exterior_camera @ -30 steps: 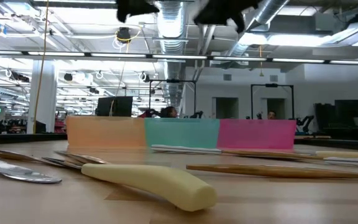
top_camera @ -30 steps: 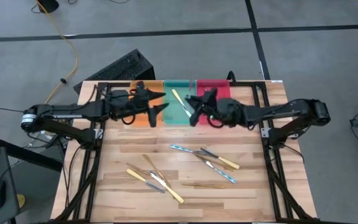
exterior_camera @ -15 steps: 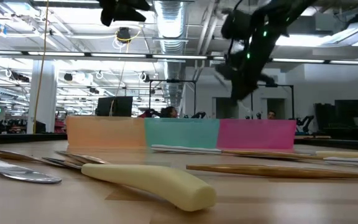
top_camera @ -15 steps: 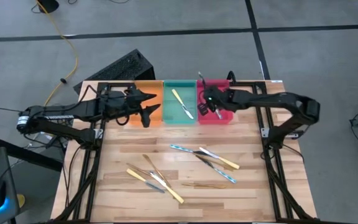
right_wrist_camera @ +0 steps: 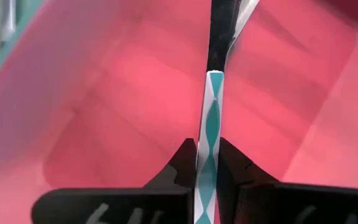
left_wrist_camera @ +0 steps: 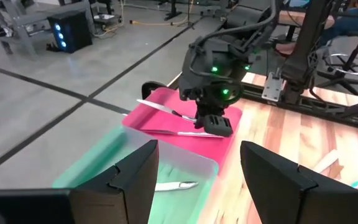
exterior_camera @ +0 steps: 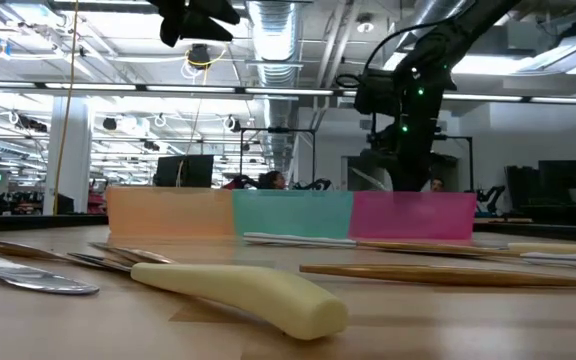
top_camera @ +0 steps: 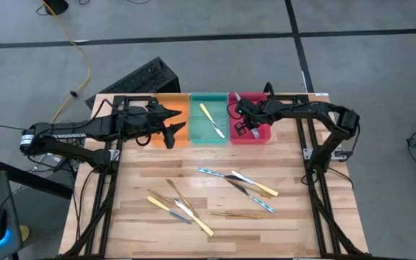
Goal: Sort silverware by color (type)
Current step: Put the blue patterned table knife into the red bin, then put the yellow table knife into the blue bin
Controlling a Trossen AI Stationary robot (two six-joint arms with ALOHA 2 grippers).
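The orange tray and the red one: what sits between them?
A green tray sits between the orange tray and the red tray, holding one pale yellow-handled utensil; the high view shows it.

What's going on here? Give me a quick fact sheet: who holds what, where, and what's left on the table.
Right gripper: shut on a teal-patterned utensil, held over the red tray
Left gripper: open, empty, above the orange tray
Green tray: holds a pale yellow-handled utensil
Red tray contents: a silver utensil lies inside, seen in the left wrist view
Still on table: loose silverware in two clusters, unsorted
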